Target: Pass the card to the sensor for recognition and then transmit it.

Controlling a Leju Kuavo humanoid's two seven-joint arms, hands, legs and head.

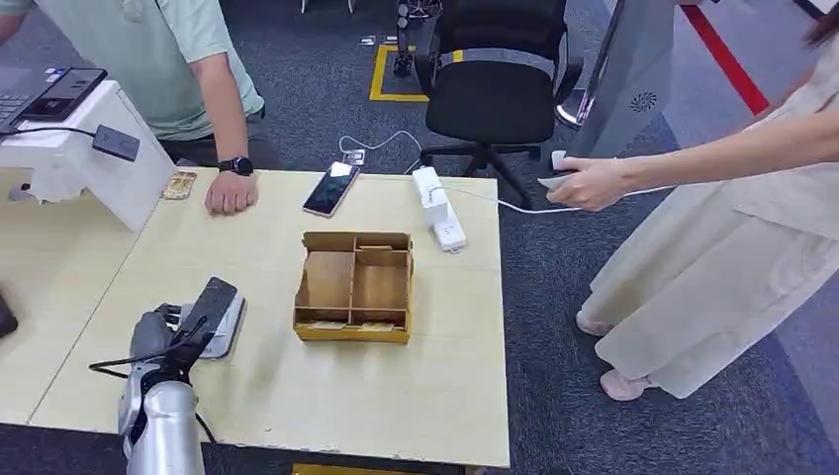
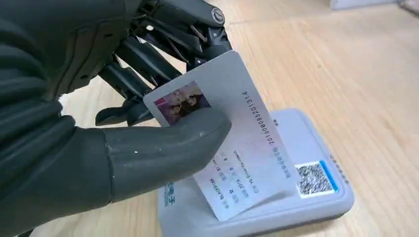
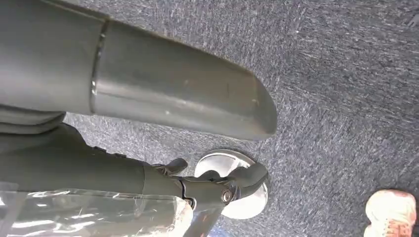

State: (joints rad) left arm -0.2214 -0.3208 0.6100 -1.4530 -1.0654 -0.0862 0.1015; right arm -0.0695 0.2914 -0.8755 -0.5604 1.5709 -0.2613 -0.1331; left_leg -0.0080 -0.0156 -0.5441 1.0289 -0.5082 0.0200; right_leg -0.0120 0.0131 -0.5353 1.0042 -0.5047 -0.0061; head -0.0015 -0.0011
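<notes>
One card point(image 2: 237, 143) is pinched by the left hand point(image 2: 123, 123) over one grey sensor point(image 2: 316, 197); one wooden box point(image 1: 354, 287) lies at 3 o'clock; right hand point(image 3: 148, 108) holds nothing, fingers apart

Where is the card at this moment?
The left hand pinches the card tilted over the grey sensor, with its lower edge on or just above it. In the head view this is near the table's front-left part, left of the cardboard box.

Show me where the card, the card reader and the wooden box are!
card point(image 2: 247, 148), left wrist view, on its printed face.
card reader point(image 2: 316, 197), left wrist view, on its grey top by the square code.
wooden box point(image 1: 353, 287), head view, on its middle divider.
</notes>
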